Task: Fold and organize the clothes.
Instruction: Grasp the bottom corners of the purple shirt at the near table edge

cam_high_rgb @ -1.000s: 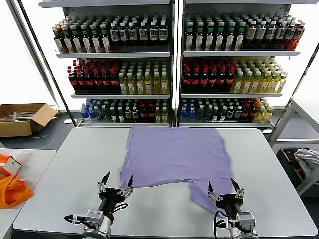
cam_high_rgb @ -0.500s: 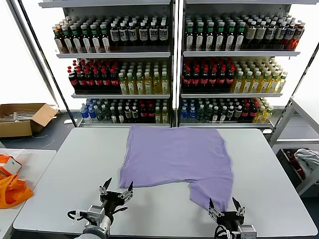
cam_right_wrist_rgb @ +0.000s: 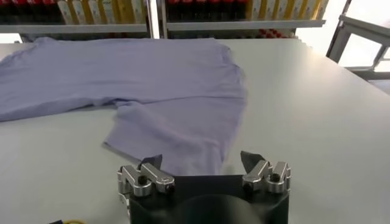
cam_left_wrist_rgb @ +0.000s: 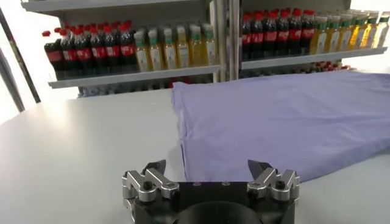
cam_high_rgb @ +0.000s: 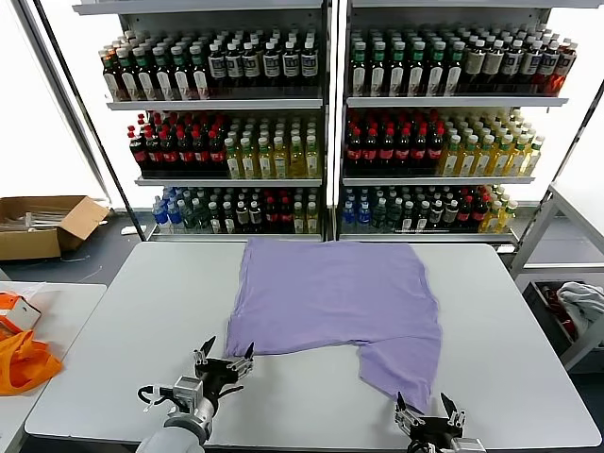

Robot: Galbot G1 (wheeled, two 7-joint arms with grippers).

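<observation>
Pulling back toward the near table edge, both grippers now sit lower and closer to the robot than a second ago. Right gripper (cam_high_rgb: 427, 416) has dropped almost out of the head view, jaws wide, empty, just off the T-shirt's near sleeve flap. Left gripper (cam_high_rgb: 226, 360) hovers near the shirt's front-left corner, jaws wide, nothing held. Lavender T-shirt (cam_high_rgb: 335, 297) lies mid-table (cam_high_rgb: 104, 359), plain side up, partly folded, one flap trailing toward the right gripper. Beyond: drink shelves (cam_high_rgb: 226, 104). Lowering reads as an approach to grasp the shirt's near edge; more folds likely remain.
</observation>
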